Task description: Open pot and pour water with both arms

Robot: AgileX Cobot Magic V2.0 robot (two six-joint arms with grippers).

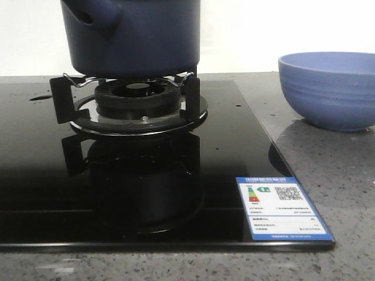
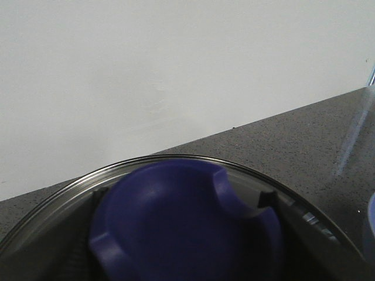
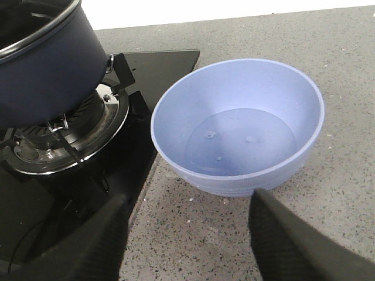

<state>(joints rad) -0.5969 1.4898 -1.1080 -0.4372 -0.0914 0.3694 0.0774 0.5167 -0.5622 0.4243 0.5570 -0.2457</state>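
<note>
Navy pot (image 1: 132,35) on burner (image 1: 137,99), blue bowl (image 3: 237,126) beside, right gripper (image 3: 187,231) wide, left gripper's state unclear

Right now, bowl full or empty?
Nearly empty. The bowl sits upright on the counter with only a thin film of water and a few droplets at its bottom, seen from the right wrist.

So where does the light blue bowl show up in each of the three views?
Front view: bowl at the right edge, on the grey counter, cut off by the frame.
Left wrist view: only a blurred blue sliver at the right edge, possibly it.
Right wrist view: centre, water inside.
Shared landmark: the pot on the burner.
</note>
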